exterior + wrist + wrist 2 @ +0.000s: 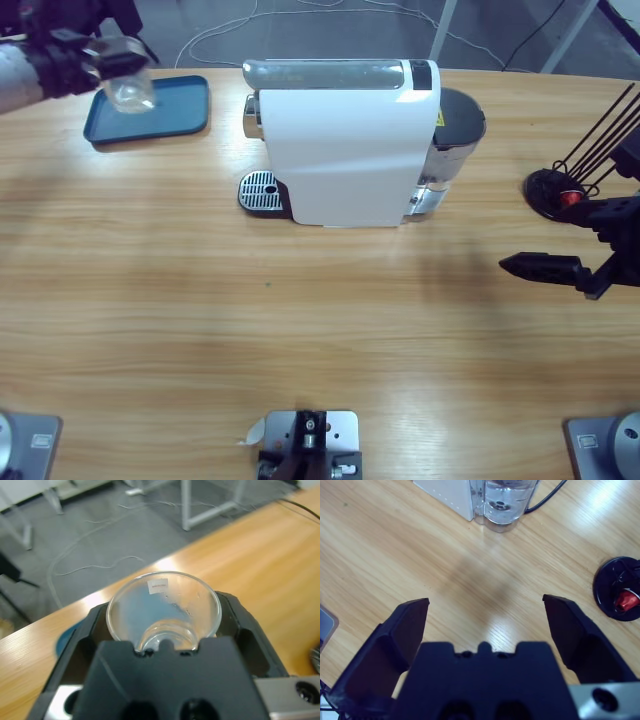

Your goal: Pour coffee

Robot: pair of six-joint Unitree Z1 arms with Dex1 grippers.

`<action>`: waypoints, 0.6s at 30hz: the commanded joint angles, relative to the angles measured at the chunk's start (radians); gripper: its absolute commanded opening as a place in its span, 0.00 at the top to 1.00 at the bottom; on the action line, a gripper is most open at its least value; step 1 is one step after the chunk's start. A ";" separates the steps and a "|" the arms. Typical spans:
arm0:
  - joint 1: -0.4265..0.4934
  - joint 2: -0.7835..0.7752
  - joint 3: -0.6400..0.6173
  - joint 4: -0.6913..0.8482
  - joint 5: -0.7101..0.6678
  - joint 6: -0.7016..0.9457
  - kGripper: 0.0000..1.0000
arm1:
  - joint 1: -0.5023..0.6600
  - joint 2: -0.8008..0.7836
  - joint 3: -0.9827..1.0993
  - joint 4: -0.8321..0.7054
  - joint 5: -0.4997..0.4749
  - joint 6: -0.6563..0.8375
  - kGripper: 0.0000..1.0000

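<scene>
- The left end effector (112,62) has its black jaws closed around a clear glass cup (128,88), held above the blue tray (180,112) at the worktop's far left corner.
- In the left wrist view the glass cup (164,611) sits between the jaws of the left end effector (165,630), its mouth facing the camera and a small white sticker on its wall; the cup looks empty.
- The white coffee machine (345,145) stands well off to the side of the left end effector, near the middle of the wooden worktop (300,320), with its round metal drip grille (260,190) on the side nearest the cup.
- The right end effector (560,270) hangs over bare worktop with its jaws spread wide and nothing between them.
- Ahead of the right end effector (485,630), the wrist view shows the machine's clear water tank (502,502) holding water; off to one side lies a black round stand (617,587) with a red piece on it.
</scene>
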 commanded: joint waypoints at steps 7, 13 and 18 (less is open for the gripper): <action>0.069 0.326 -0.277 -0.016 0.099 -0.156 1.00 | 0.011 0.036 0.027 -0.012 0.040 0.002 0.00; 0.060 0.339 -0.402 0.164 0.101 -0.157 1.00 | 0.011 0.035 0.028 -0.012 0.030 0.003 0.00; 0.042 0.320 -0.414 0.275 0.100 -0.154 1.00 | 0.011 0.035 0.027 -0.012 0.023 0.003 0.00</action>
